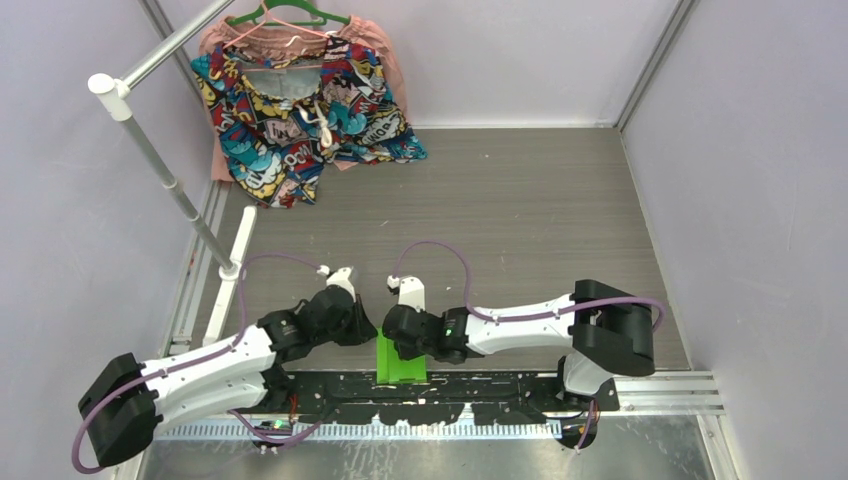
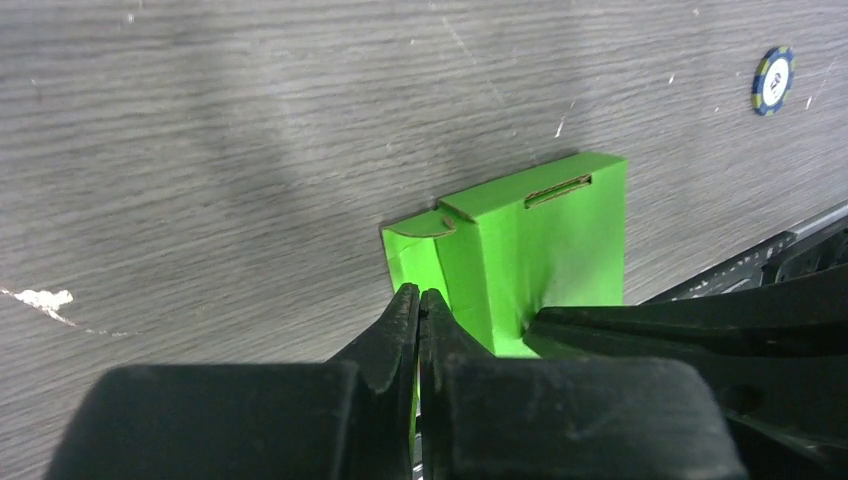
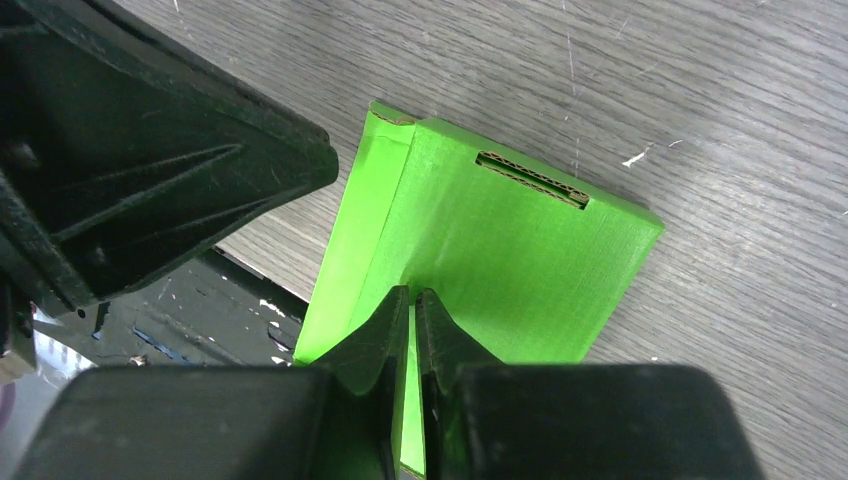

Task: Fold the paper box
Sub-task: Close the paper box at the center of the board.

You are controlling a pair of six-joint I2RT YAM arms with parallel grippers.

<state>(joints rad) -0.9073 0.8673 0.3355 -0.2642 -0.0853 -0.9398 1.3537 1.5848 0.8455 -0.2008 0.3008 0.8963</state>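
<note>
From above, the paper box [image 1: 400,360] lies at the worktop's [image 1: 520,220] near edge between both arms, its long axis running near to far. In the left wrist view, the left fingers [image 2: 398,332] are pressed shut, tips against the box's side flap. In the right wrist view, the right fingers [image 3: 385,335] are nearly closed and rest on the box's wide green face; the slotted end points away.

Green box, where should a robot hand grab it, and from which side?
Probably pinch the paper box by its thin near edge, coming from the robot's side. The wide face with the slot lies flat on the table, too broad to close around; a thin card edge fits the pinch.
</note>
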